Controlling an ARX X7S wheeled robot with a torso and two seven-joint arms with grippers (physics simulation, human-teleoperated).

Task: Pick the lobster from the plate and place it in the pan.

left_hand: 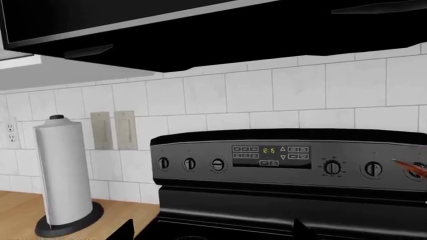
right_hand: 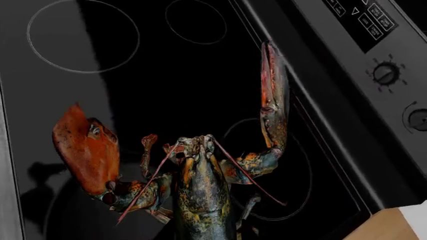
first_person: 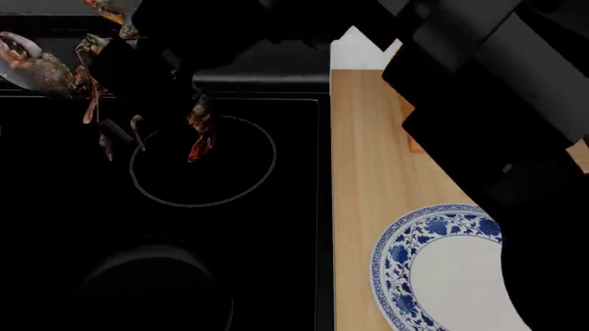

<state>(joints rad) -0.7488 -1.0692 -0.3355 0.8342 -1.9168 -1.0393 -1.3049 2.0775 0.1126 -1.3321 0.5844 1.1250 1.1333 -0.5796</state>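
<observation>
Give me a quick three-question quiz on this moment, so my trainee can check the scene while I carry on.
1. True or false: the lobster lies on the plate.
2. What does the plate rest on? A) a sink B) the wooden counter C) a tray
3. Short answer: in the head view, does the lobster show by the burner ring at the back of the stove or over the pan at the front?

Key: 1 false, it is held in the air over the stove and the plate is bare. 2 B. 3 by the burner ring.
</observation>
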